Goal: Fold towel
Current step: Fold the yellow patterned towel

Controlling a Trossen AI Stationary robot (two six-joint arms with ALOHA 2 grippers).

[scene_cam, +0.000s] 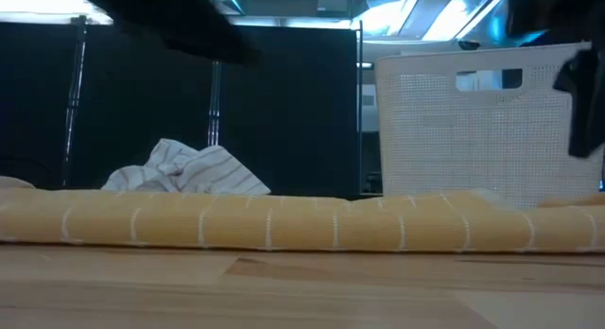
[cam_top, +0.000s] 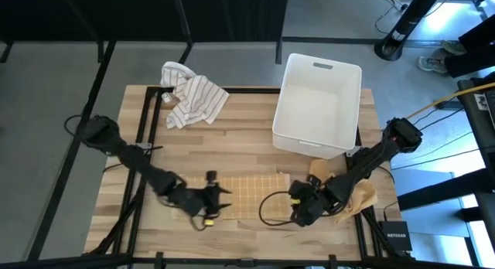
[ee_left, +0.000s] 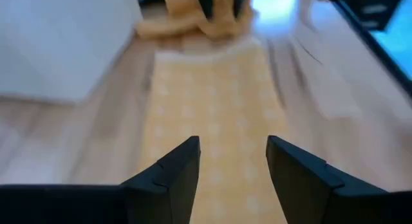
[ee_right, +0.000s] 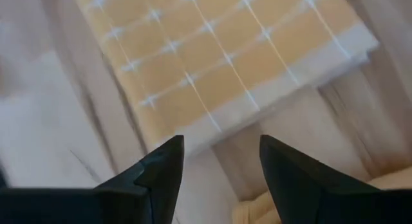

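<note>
On wooden table, yellow checked towel, white bin, striped cloth

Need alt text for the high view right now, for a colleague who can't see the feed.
Overhead view of a wooden table: a folded yellow checked towel lies flat near the front edge, with the left hand and right hand open at its two ends. Behind sit a white bin and a crumpled striped cloth.

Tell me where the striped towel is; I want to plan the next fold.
In the high view the striped towel lies crumpled at the table's far left corner, left of the white bin and well away from the yellow checked towel at the near edge.
</note>
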